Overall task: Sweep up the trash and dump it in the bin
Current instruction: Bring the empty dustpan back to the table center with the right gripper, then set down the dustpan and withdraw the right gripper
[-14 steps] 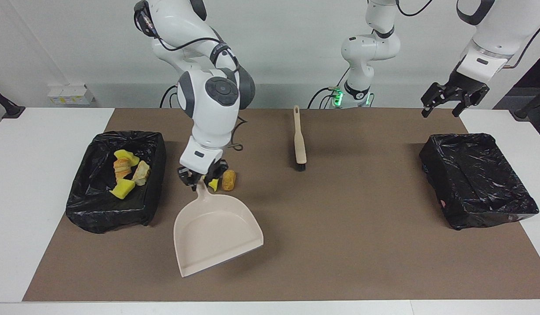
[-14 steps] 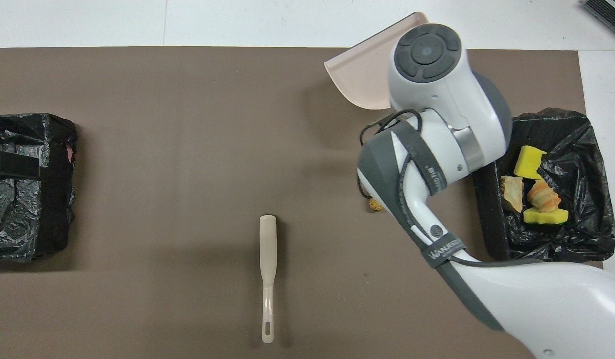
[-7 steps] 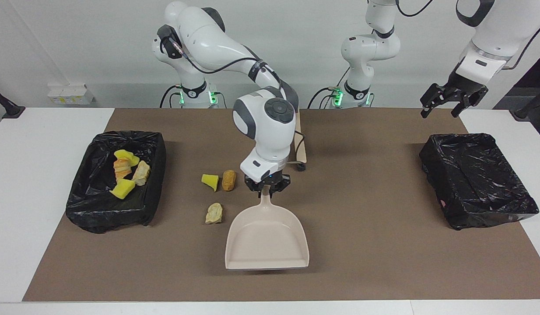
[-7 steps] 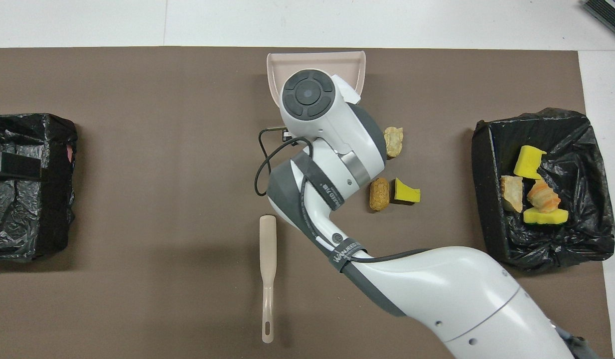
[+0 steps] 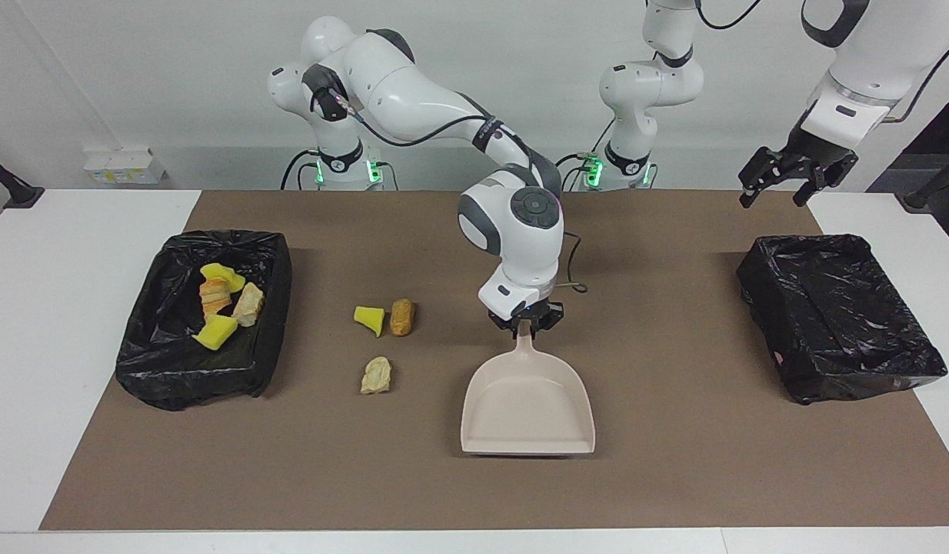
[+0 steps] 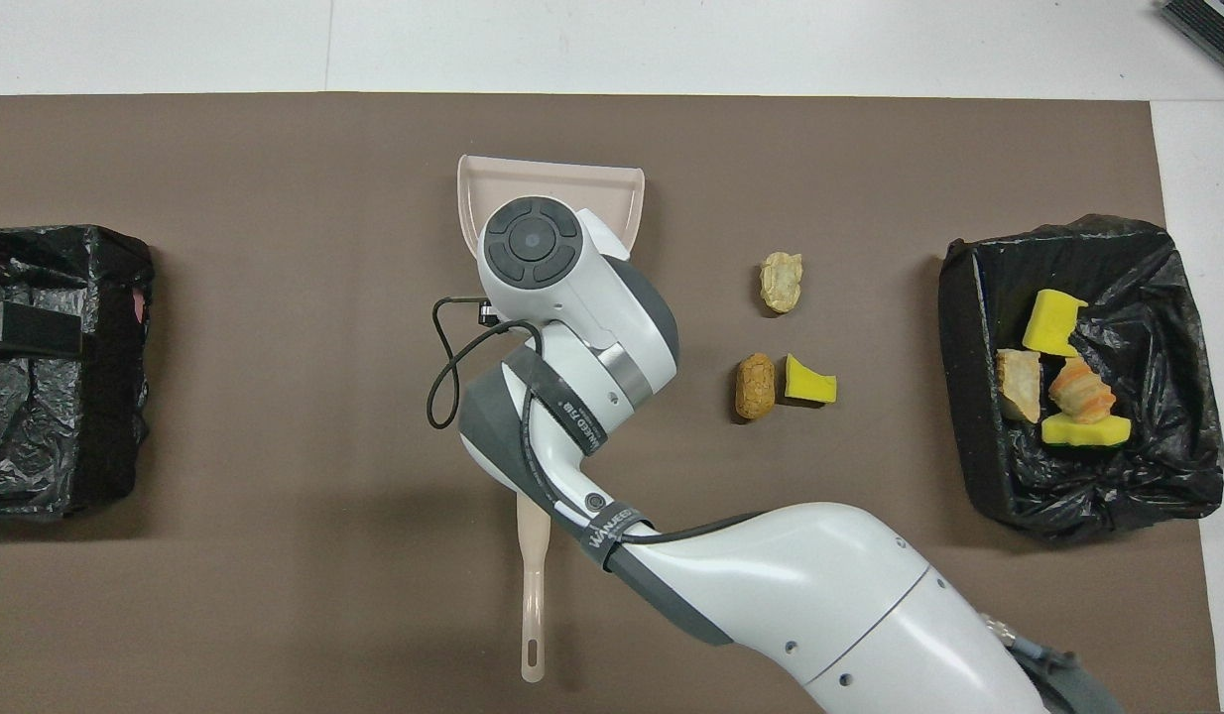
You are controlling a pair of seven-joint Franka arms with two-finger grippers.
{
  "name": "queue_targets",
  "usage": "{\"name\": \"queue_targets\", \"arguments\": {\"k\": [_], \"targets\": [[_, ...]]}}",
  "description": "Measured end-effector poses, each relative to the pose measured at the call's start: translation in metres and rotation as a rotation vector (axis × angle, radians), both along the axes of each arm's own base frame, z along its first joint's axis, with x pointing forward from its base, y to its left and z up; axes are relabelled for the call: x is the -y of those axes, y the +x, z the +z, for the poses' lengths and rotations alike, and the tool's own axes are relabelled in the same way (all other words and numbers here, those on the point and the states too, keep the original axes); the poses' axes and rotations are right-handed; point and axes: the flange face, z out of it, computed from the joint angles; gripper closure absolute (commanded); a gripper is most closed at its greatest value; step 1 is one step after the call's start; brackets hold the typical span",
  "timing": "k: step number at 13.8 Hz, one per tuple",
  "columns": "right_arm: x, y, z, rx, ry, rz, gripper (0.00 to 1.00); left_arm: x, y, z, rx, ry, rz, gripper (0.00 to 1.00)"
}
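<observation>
Holding the dustpan (image 5: pixel 528 404) by its handle, right tool (image 5: pixel 525 325) pinched tight on it. Swung over from beside the bin (image 5: pixel 271 261) to mid-tabletop in the last second. Nothing in the pan and four pieces already in the bin, so probably resetting for round two. Still got three bits of trash (image 5: pixel 402 316) loose between pan and bin, well apart from the tool, toward the right arm's end. Parked the left tool (image 5: pixel 786 178) wide open, empty, just waiting.

Two high opposed views, one table (image 5: pixel 28 323)
</observation>
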Motion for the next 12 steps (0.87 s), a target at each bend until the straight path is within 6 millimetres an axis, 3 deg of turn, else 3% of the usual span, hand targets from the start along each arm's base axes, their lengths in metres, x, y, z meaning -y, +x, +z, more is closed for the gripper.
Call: {"name": "queue_targets", "arguments": {"k": [2, 3, 5, 6, 7, 9, 12], "targets": [[-0.010, -0.007, -0.008, -0.005, 0.003, 0.005, 1.00, 0.001, 0.000, 0.000, 0.000, 0.000, -0.001, 0.00], [-0.012, -0.007, -0.012, -0.011, 0.003, 0.005, 0.73, 0.001, 0.000, 0.000, 0.000, 0.000, -0.001, 0.00], [-0.010, -0.006, -0.012, -0.019, 0.012, -0.002, 0.59, 0.001, 0.000, 0.000, 0.000, 0.000, -0.001, 0.00], [-0.009, -0.005, -0.012, -0.021, 0.015, -0.006, 0.15, 0.001, 0.000, 0.000, 0.000, 0.000, -0.001, 0.00], [-0.007, -0.004, -0.011, -0.024, 0.022, -0.013, 0.00, 0.001, 0.000, 0.000, 0.000, 0.000, -0.001, 0.00], [-0.001, 0.003, -0.002, -0.016, 0.034, -0.028, 0.00, 0.001, 0.000, 0.000, 0.000, 0.000, -0.001, 0.00], [0.008, 0.003, 0.045, 0.013, 0.049, -0.036, 0.00, 0.001, 0.000, 0.000, 0.000, 0.000, -0.001, 0.00]]}}
